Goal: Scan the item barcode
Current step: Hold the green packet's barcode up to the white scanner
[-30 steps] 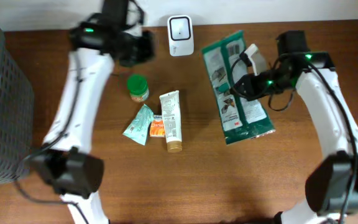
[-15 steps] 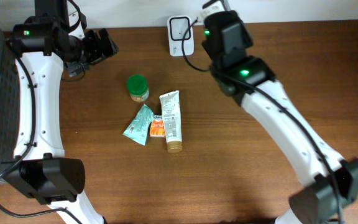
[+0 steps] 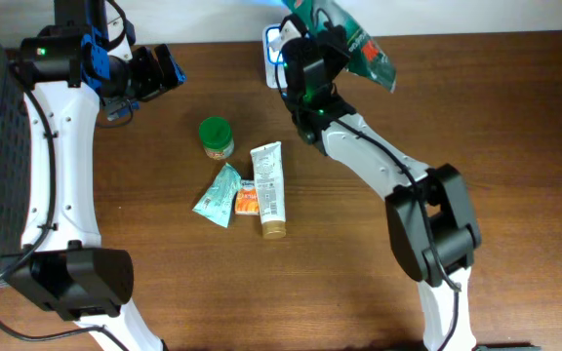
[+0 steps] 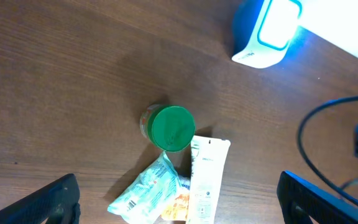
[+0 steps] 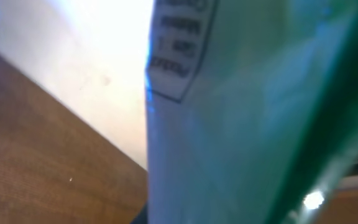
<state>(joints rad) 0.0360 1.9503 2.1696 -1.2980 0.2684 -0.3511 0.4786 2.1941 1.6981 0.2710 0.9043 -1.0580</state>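
Since a moment ago the right arm has swung in, and the green packet (image 3: 359,39) now hangs tilted over the glowing scanner (image 4: 269,31) at 12 o'clock on the table (image 3: 476,146), the right pincer (image 3: 332,27) clamped on it. At 10 o'clock the left pincer (image 3: 159,70) hovers with its fingers wide apart. A green-lidded jar (image 4: 173,129) and a tube (image 4: 205,180) lie near the middle.

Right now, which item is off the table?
The green packet: it alone is held in the air, near the scanner. The jar, tube, teal sachet and orange sachet rest on the table.
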